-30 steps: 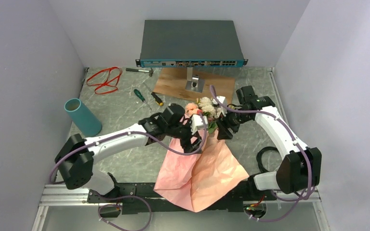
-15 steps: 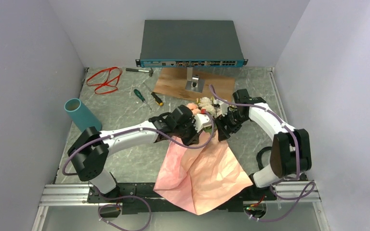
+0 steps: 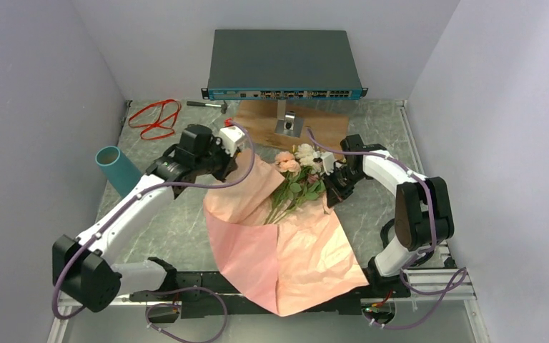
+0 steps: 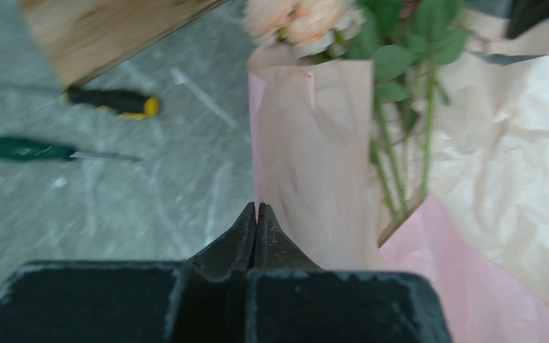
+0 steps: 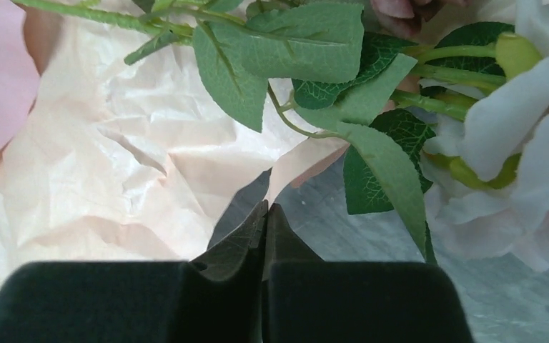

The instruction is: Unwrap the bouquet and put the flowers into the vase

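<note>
The left hand (image 4: 257, 214) was clamped shut on the upper-left edge of the crinkled pink wrapping paper (image 3: 293, 250), holding it raised. The right hand (image 5: 266, 213) had its fingers together at the paper's right edge, though a real pinch could not be confirmed. The green-stemmed artificial roses (image 3: 293, 182) lay loose on the opened sheet at frame centre, with the plain teal cylindrical vase (image 3: 118, 171) well apart at the left. Pulling the sheet might roll the stems off, or tear the thin paper. The grey marbled desk (image 3: 179, 221) sat between pale walls (image 3: 43, 86).
</note>
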`<state>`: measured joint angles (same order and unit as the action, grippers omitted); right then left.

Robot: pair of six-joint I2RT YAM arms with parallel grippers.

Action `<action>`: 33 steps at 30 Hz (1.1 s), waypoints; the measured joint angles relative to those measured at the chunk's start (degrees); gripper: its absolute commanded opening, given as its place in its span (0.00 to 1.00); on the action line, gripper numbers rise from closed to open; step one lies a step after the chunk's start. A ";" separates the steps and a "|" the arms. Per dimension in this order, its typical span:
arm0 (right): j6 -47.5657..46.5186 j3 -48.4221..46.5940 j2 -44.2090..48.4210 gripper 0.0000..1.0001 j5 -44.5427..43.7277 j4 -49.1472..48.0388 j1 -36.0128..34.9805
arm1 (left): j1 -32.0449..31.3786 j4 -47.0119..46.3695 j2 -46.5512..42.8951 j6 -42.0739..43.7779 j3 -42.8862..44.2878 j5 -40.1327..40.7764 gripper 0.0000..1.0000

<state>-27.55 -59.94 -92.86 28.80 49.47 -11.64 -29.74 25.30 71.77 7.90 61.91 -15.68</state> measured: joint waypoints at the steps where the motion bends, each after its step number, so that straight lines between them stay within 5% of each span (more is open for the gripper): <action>1: 0.04 0.00 -0.39 0.00 0.00 -0.02 0.00 | 1.31 0.44 -1.36 0.96 -0.72 1.53 0.00; 8: 0.15 1.11 -1.68 0.00 -0.50 -2.21 0.00 | 9.18 -0.28 -2.73 4.96 -6.86 11.58 0.00; 17: 1.20 2.99 -2.19 0.00 -3.21 -7.15 -0.02 | 16.74 -9.35 8.37 5.35 -9.29 21.42 0.00; 33: 4.20 2.91 -5.46 0.00 -5.53 -13.66 -0.02 | 19.87 -24.96 28.17 7.32 -1.44 26.60 0.00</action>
<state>-23.35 -57.04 -98.32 23.27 35.81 -11.66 -9.87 0.34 99.94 15.22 60.47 10.92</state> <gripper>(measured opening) 0.007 0.009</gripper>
